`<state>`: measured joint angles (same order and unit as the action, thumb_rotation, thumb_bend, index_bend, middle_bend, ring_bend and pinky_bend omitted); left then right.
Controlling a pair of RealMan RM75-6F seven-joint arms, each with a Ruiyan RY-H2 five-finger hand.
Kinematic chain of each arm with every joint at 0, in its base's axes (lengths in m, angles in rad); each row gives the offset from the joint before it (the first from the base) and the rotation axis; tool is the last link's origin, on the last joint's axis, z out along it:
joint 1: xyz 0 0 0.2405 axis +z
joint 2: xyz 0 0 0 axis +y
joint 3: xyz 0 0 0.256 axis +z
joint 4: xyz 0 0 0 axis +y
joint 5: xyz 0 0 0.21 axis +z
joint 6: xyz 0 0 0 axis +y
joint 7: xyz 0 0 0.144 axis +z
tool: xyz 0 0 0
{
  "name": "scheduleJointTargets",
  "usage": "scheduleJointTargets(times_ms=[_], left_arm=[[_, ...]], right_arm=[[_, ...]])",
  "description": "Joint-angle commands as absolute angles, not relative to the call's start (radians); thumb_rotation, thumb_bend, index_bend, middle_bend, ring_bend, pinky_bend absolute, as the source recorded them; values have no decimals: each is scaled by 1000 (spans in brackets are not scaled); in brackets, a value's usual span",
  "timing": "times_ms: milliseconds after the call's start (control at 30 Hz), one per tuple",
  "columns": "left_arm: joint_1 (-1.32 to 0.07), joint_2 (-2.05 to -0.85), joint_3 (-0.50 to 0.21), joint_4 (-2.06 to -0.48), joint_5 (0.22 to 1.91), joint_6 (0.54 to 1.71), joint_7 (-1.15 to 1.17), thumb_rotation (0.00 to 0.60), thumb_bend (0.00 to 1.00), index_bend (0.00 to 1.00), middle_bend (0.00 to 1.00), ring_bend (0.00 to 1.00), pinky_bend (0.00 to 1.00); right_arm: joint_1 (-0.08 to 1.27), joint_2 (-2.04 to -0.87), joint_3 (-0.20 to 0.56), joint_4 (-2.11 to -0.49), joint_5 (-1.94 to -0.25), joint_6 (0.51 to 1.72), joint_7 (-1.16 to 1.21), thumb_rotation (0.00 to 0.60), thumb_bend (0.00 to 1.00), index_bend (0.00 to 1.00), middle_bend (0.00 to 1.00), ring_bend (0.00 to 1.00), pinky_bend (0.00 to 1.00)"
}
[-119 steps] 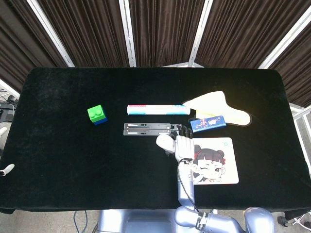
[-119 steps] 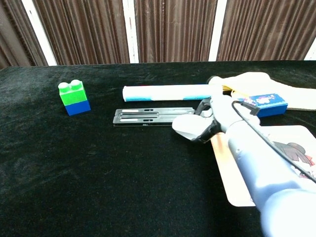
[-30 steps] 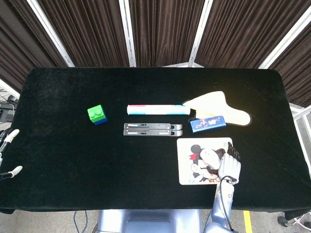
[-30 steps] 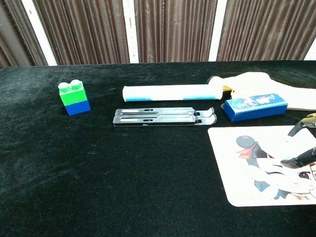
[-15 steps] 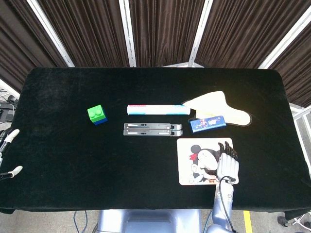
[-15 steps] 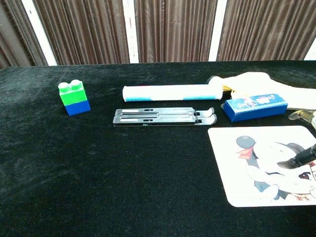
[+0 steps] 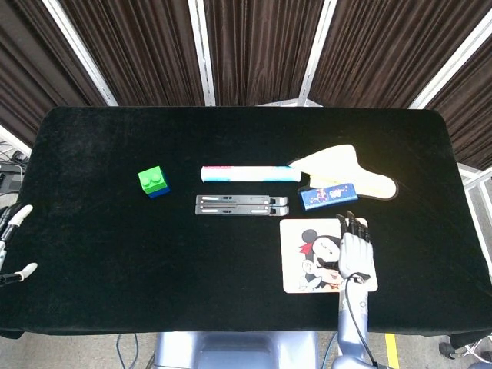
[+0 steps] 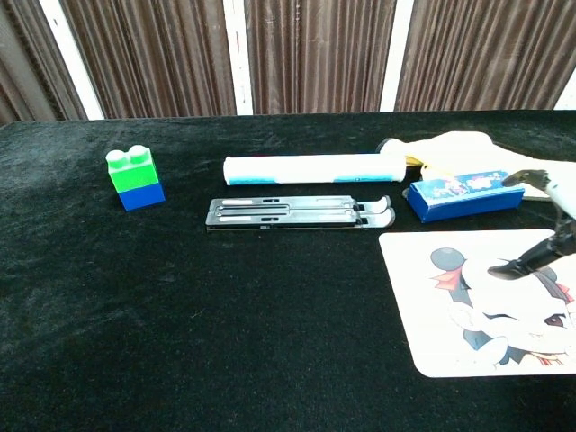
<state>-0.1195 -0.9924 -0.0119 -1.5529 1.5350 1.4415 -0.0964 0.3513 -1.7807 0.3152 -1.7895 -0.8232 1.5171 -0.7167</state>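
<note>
Right robot hand (image 7: pixel 356 254) over right part of mouse pad (image 7: pixel 307 265), fingers spread apart, holds nothing; chest view shows only fingertips (image 8: pixel 513 266) above pad. Pad lies flat at near right of table (image 7: pixel 92 231), just in front of blue box (image 7: pixel 329 195), near black folding stand (image 7: pixel 242 205).

Left robot hand (image 7: pixel 9 244) at far left table edge, black fingers with pale tips seen, apart as far as visible.

Advice: lower palm flat, press evenly, slide slowly; keep fingers away from blue box.
</note>
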Motion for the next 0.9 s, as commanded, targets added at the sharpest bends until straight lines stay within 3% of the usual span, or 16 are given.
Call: scheduleJointTargets(times_ms=[33,900], left_arm=[[-119,-992,-12,-1552,1534,1441,-99,600,175,0,0,0,0],[-128,-992,-13,-1539,1523,1417,-123,600,175,0,0,0,0]], right_arm=[[378,-1806,330,-1756,-803,1500,-739,600,110,97,0,0,0],[478,-1885,368,-1536,-670,1426,-803,600,126,98,0,0,0]])
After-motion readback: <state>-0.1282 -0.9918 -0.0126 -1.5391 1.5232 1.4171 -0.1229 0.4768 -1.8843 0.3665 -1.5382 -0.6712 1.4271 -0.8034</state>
